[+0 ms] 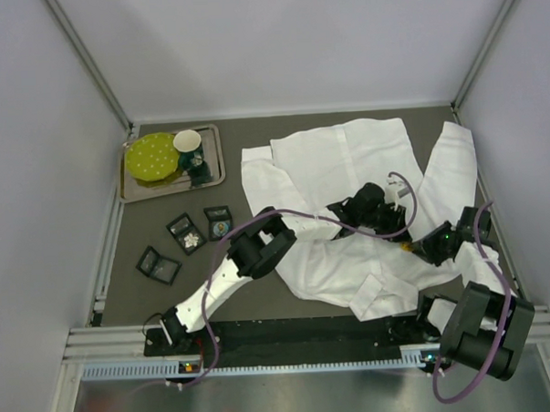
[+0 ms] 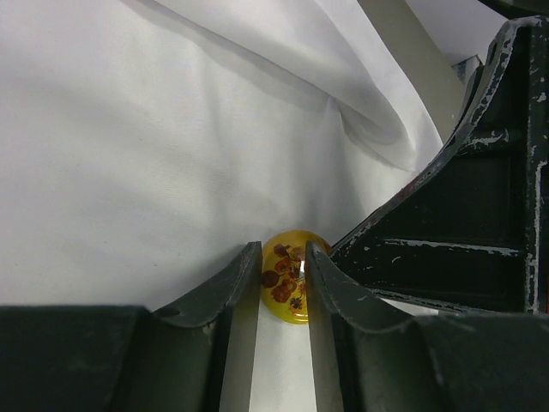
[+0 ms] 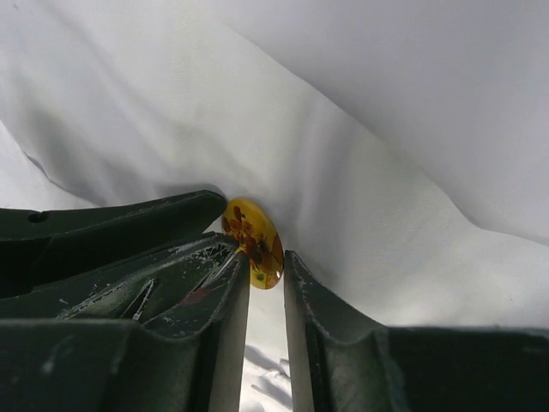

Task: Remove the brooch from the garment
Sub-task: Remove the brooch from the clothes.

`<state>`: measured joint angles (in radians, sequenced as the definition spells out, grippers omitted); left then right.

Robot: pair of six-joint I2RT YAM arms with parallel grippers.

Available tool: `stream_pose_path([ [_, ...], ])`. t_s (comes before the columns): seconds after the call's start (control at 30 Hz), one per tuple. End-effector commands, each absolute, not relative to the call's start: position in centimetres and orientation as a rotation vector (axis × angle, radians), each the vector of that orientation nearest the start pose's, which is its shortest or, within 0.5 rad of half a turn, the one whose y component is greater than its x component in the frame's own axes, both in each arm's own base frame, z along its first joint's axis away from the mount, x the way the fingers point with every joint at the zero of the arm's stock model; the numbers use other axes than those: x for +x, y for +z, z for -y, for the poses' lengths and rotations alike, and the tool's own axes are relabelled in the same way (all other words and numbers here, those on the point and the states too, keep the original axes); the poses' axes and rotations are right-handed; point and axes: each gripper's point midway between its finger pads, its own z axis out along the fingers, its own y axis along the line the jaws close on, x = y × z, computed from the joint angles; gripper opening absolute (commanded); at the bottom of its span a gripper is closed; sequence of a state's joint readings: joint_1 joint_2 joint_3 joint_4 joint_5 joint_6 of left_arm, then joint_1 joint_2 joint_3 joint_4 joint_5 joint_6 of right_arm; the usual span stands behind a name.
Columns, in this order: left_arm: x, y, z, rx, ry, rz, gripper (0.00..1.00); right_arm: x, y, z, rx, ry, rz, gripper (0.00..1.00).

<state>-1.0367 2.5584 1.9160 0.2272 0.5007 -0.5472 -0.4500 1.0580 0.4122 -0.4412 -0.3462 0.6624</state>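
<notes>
Tabletop (image 1: pixel 254 138) bears the garment (image 1: pixel 337 158); brooch (image 2: pixel 287 273) shows clearly (wrist views only).

1. Grey desk (image 1: pixel 254 138), walled in on three sides. White garment (image 1: pixel 328 158) lies spread and creased over its right half.
2. Left arm (image 1: pixel 228 272) runs diagonally from its base onto the garment. Right arm (image 1: pixel 486 329) folds in from the right edge.
3. Left end effector (image 1: pixel 400 237) and right end effector (image 1: pixel 419 248) meet tip to tip over the cloth, with a small yellow speck, the brooch (image 1: pixel 406 247), between them. Jaw state not resolvable here.
4. Purple cables (image 1: pixel 303 216) loop along both arms.
5. Far left: metal tray (image 1: pixel 165 190) holding a yellow-green dotted plate (image 1: pixel 154 156) and a cup (image 1: pixel 188 146).
6. Three small black cases (image 1: pixel 185 234) (image 1: pixel 219 222) (image 1: pixel 157 264) sit near the tray, well apart from the garment.
</notes>
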Motion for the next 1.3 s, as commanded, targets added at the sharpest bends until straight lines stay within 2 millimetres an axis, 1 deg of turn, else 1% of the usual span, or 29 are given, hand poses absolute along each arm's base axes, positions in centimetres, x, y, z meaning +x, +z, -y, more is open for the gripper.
stream_pose_path([
  [0.0, 23.9, 3.3, 62.0, 0.958, -1.433, -2.082, 0.34, 23.2, 3.9, 1.8, 1.265, 0.542, -2.244, 0.19],
  [0.07, 24.0, 3.5, 61.9, 0.965, -1.418, -2.082, 0.34, 23.3, 4.4, 2.0, 1.263, 0.535, -2.218, 0.17],
  [0.1, 24.3, 3.7, 61.9, 0.975, -1.405, -2.070, 0.35, 23.3, 4.4, 2.0, 1.265, 0.532, -2.214, 0.15],
  [0.2, 24.4, 4.1, 61.9, 0.989, -1.379, -2.062, 0.36, 23.5, 4.7, 1.8, 1.260, 0.557, -2.210, 0.12],
  [0.27, 24.5, 4.5, 61.9, 0.991, -1.377, -2.055, 0.36, 23.5, 4.5, 1.7, 1.272, 0.566, -2.224, 0.11],
  [0.4, 24.6, 4.7, 61.7, 1.006, -1.359, -2.052, 0.38, 23.8, 4.9, 1.4, 1.266, 0.597, -2.223, 0.10],
  [0.47, 24.7, 5.2, 61.7, 1.014, -1.344, -2.043, 0.40, 23.9, 4.9, 1.5, 1.264, 0.599, -2.222, 0.10],
  [0.6, 25.2, 6.7, 61.4, 1.033, -1.300, -2.010, 0.42, 24.1, 5.2, 1.4, 1.257, 0.614, -2.221, 0.10],
  [0.63, 25.3, 7.5, 61.3, 1.032, -1.294, -2.000, 0.43, 24.1, 5.3, 1.4, 1.254, 0.616, -2.222, 0.11],
  [0.7, 25.3, 8.2, 61.3, 1.045, -1.283, -1.977, 0.47, 24.2, 5.4, 1.5, 1.251, 0.611, -2.219, 0.13],
  [0.77, 25.4, 9.6, 61.2, 1.048, -1.281, -1.954, 0.50, 24.2, 5.3, 1.5, 1.253, 0.607, -2.223, 0.14],
  [0.8, 25.4, 10.0, 61.2, 1.052, -1.282, -1.945, 0.56, 24.3, 5.3, 1.4, 1.251, 0.614, -2.223, 0.15],
  [0.83, 25.3, 11.0, 61.2, 1.052, -1.289, -1.927, 0.58, 24.3, 5.3, 1.4, 1.252, 0.615, -2.225, 0.16],
  [0.9, 25.3, 11.7, 61.1, 1.050, -1.292, -1.917, 0.59, 24.4, 5.4, 1.5, 1.246, 0.613, -2.224, 0.17],
  [0.93, 25.3, 12.5, 61.1, 1.044, -1.294, -1.905, 0.59, 24.4, 5.5, 1.5, 1.245, 0.615, -2.224, 0.17],
  [1.0, 25.3, 13.1, 60.8, 1.036, -1.291, -1.895, 0.58, 24.5, 5.5, 1.4, 1.240, 0.619, -2.228, 0.18],
  [1.03, 25.4, 14.3, 60.7, 1.028, -1.292, -1.872, 0.56, 24.5, 5.6, 1.4, 1.239, 0.622, -2.226, 0.18],
  [1.07, 25.5, 14.5, 60.5, 1.024, -1.280, -1.864, 0.54, 24.5, 5.6, 1.4, 1.238, 0.623, -2.228, 0.19],
  [1.1, 25.5, 14.3, 60.2, 1.024, -1.271, -1.867, 0.51, 24.5, 5.6, 1.4, 1.236, 0.625, -2.227, 0.19],
  [1.13, 25.5, 15.2, 60.1, 1.020, -1.264, -1.849, 0.49, 24.6, 5.6, 1.4, 1.235, 0.625, -2.226, 0.19],
  [1.17, 25.8, 15.3, 59.8, 1.016, -1.243, -1.846, 0.48, 24.5, 5.6, 1.4, 1.238, 0.623, -2.228, 0.19],
  [1.2, 25.7, 15.1, 59.6, 1.021, -1.231, -1.849, 0.45, 24.5, 5.5, 1.4, 1.238, 0.621, -2.230, 0.20],
  [1.23, 25.8, 15.6, 59.4, 1.020, -1.224, -1.841, 0.42, 24.5, 5.5, 1.5, 1.237, 0.621, -2.229, 0.20],
  [1.27, 26.0, 15.4, 59.1, 1.023, -1.196, -1.841, 0.39, 24.5, 5.5, 1.5, 1.236, 0.618, -2.229, 0.20],
])
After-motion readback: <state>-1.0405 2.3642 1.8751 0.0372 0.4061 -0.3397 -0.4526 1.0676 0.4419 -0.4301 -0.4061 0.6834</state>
